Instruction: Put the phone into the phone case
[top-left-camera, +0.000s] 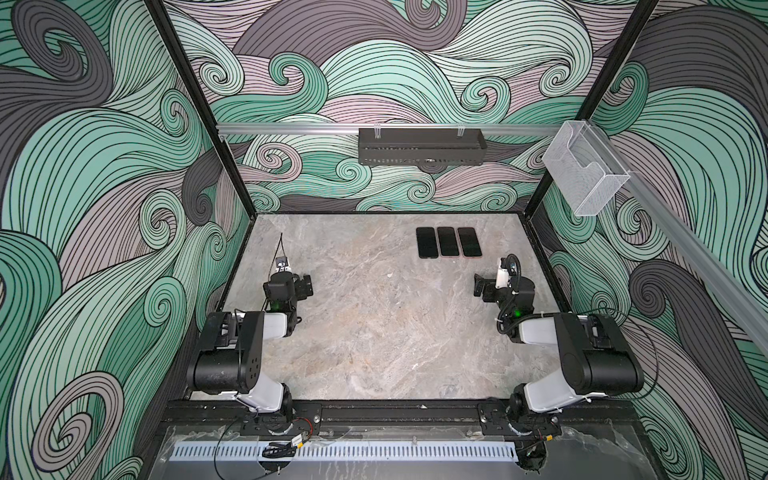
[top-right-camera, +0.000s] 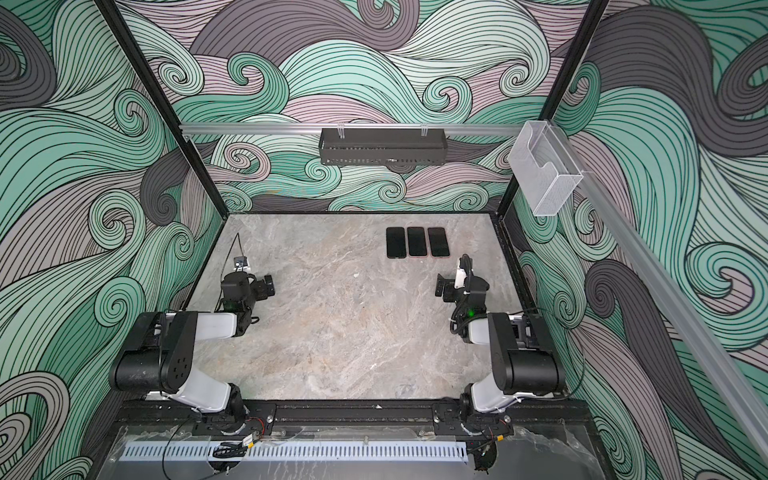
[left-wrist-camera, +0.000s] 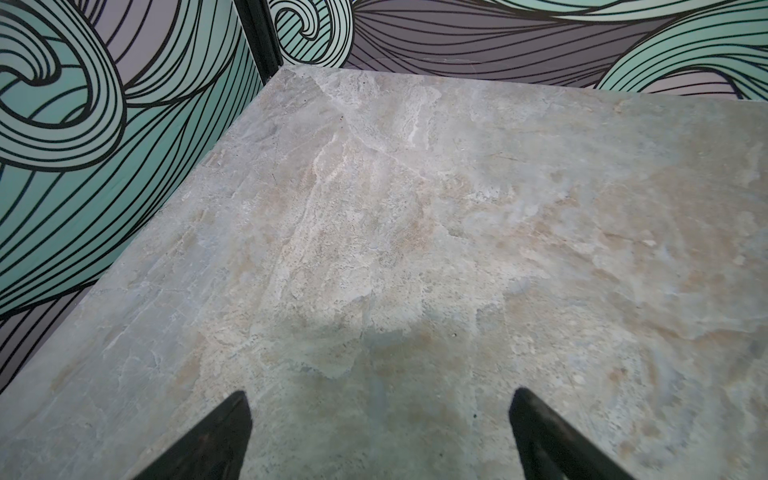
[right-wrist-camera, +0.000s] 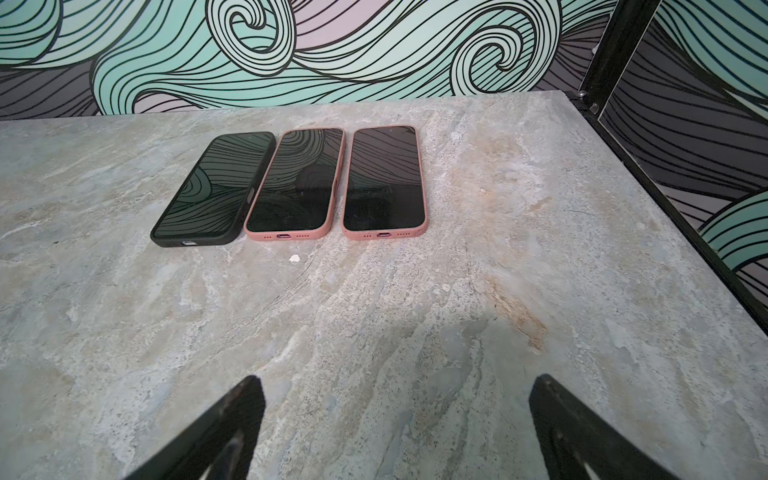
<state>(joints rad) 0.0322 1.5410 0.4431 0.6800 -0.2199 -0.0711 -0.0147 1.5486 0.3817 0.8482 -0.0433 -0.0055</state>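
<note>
Both arms sit low at the frame sides in both top views. Left gripper (top-left-camera: 307, 285): jaws spread wide, empty. Right gripper (top-left-camera: 480, 286): same, empty.

Three phones lie flat, screens up, side by side in a row upper right of centre on the marbled stone-look surface (top-left-camera: 374, 332): black-cased phone (right-wrist-camera: 212, 189), middle pink-cased phone (right-wrist-camera: 295, 180), end pink-cased phone (right-wrist-camera: 384, 178). Glossy glass faces; matte shells with rounded corners.

Judgement: all three look seated, and no bare phone or empty case shows. Insertion appears done; the next move is at most a seating check.

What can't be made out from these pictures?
Backs of the black-cased phone and two pink-cased phones: pressed against the table, every view.
Inside of the black wall basket: hidden by its front wall, both top views.
White speck: too small to identify, right wrist view.
All phones: outside the left wrist view.
</note>
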